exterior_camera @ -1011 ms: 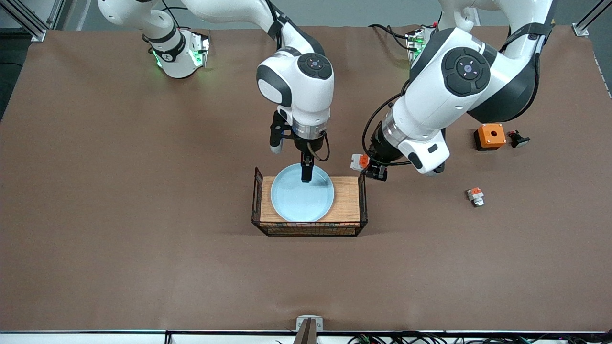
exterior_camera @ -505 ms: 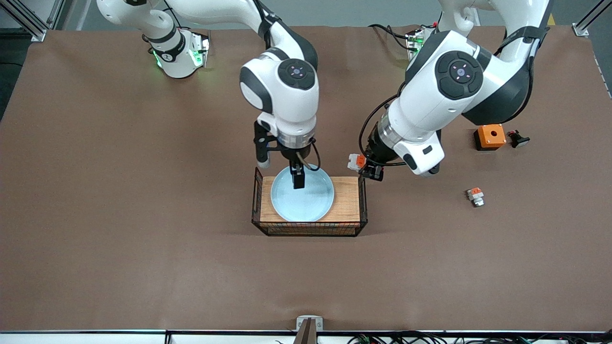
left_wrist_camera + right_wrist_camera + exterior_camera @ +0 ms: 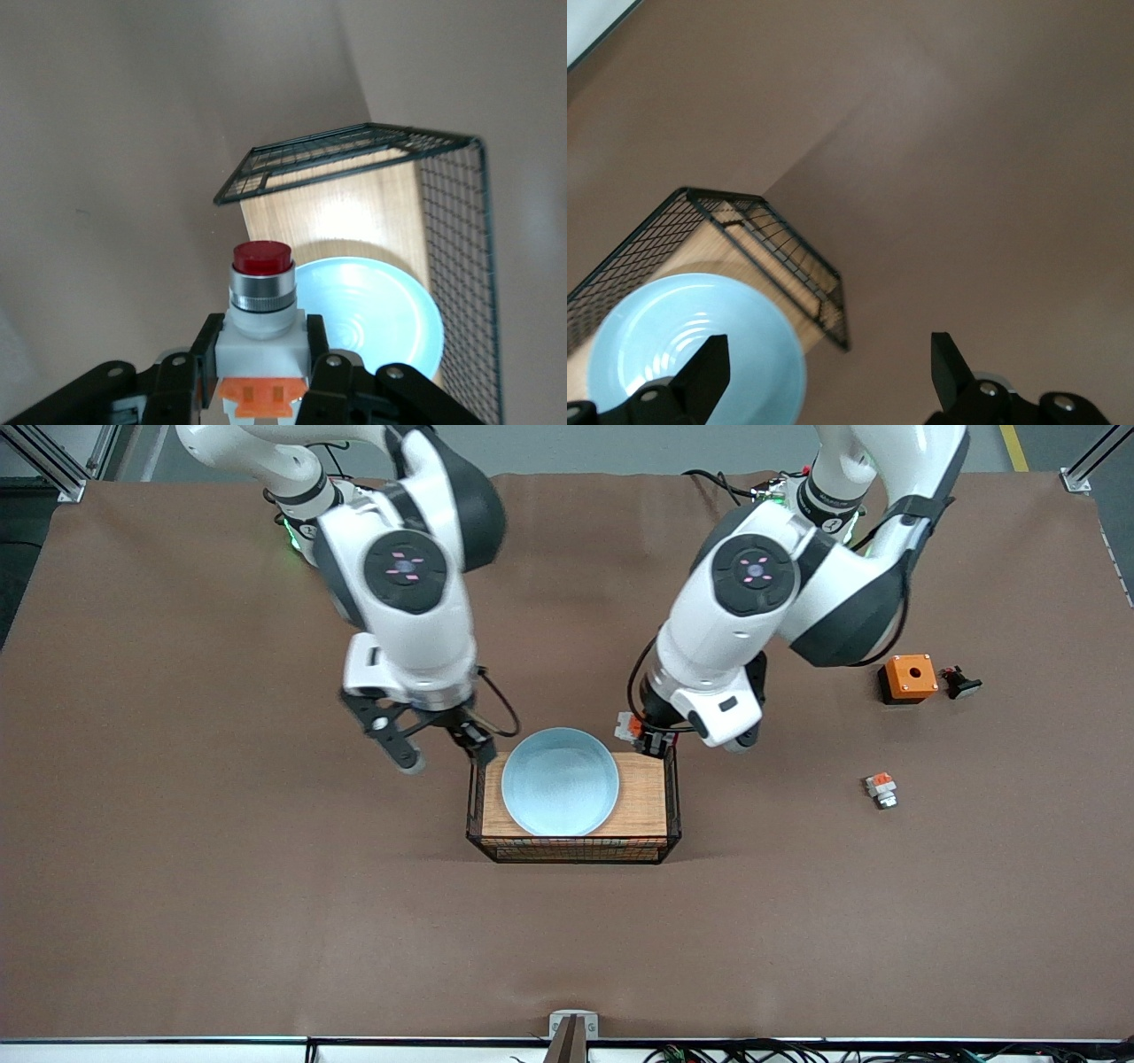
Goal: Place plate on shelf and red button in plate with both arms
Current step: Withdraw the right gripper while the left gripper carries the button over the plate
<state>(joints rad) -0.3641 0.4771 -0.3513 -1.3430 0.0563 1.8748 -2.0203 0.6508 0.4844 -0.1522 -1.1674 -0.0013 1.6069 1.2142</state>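
Fingers [image 3: 182, 376] of the left hand [image 3: 645, 737] are pinching the red button [image 3: 261, 305] over the wire tray's [image 3: 666, 819] corner, beside the plate [image 3: 560, 781] lying in that tray. Lowering it slowly onto the blue plate, clear of the mesh wall, is looking wisest. The right hand [image 3: 438, 746], spread and empty, is hanging just off the tray's end toward the right arm.

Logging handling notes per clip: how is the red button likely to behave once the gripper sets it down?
The red button, clamped in the left gripper over the tray's edge, looks rigid and probably light. Its round cap on a taller squarish body suggests it may tip unless set flat. On the smooth plate it would likely slide.
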